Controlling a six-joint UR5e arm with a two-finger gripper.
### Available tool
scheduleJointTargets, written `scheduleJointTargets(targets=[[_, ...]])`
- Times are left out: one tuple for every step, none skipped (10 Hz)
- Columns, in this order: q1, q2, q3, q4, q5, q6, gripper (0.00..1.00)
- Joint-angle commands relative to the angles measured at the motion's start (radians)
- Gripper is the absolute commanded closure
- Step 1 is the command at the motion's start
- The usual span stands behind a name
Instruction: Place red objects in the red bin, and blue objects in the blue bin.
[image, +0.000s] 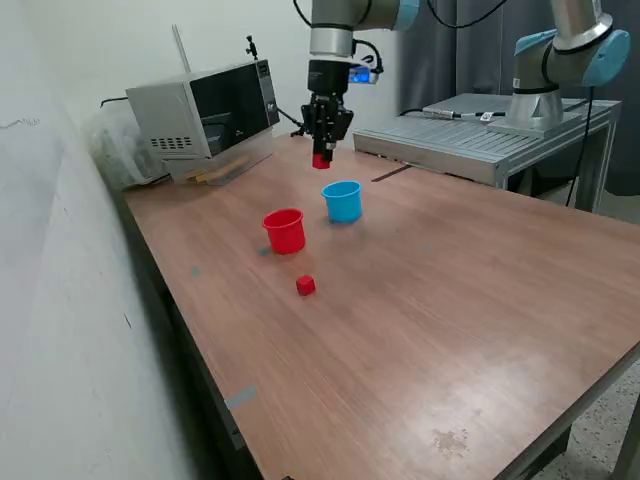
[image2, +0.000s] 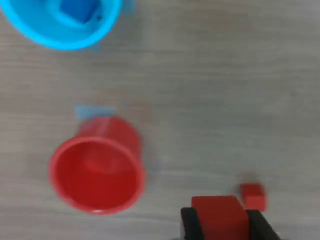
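My gripper (image: 321, 158) hangs high above the table behind the cups, shut on a small red cube (image: 320, 160); in the wrist view the cube (image2: 219, 215) sits between the two black fingers (image2: 189, 224). A second red cube (image: 305, 285) lies on the table in front of the red cup (image: 285, 230); it shows in the wrist view (image2: 252, 195) too. The red cup (image2: 96, 172) looks empty. The light blue cup (image: 342, 200) stands beside it, on the exterior view's right, and holds a dark blue cube (image2: 80, 10).
A microwave (image: 205, 110) stands at the back on the exterior view's left. A metal platform (image: 480, 135) with a second arm's base (image: 545, 90) is at the back right. A wall runs along the left. The table edge (image: 200, 370) is near the front.
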Motion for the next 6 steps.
scheduleJointTargets(targets=[[-0.058,0.118,-0.112,0.001,-0.001,-0.003,1.00],[-0.058,0.144,-0.125,-0.002,-0.001,-0.003,1.00],[-0.058,0.167,-0.144,-0.004,-0.001,-0.003,1.00],[-0.058,0.186,-0.155,-0.006,-0.001,-0.003,1.00],[-0.058,0.200,-0.161,-0.012,-0.001,-0.003,1.00],[-0.058,0.212,-0.162,-0.025,-0.001,-0.003,1.00]])
